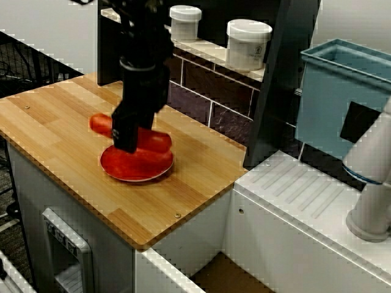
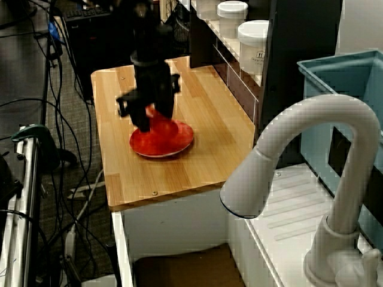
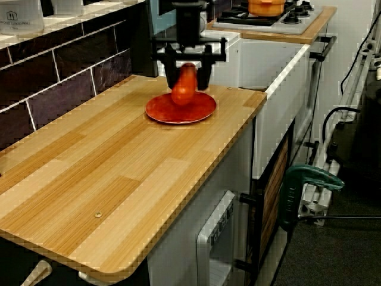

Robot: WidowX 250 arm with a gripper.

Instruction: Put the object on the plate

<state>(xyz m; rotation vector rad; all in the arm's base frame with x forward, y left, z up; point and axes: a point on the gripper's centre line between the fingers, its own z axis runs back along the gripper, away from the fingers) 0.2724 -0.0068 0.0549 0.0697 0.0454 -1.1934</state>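
Wooden counter: end effector grips sausage over plate; contact unclear, end-on view only.

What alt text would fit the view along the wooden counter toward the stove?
A black gripper holds a red-orange sausage between its jaws over a round red plate on a wooden counter. Dark tiles line the wall on the left; a stove with an orange pot lies beyond.

arm: black, boxy | gripper: black fingers, apparently
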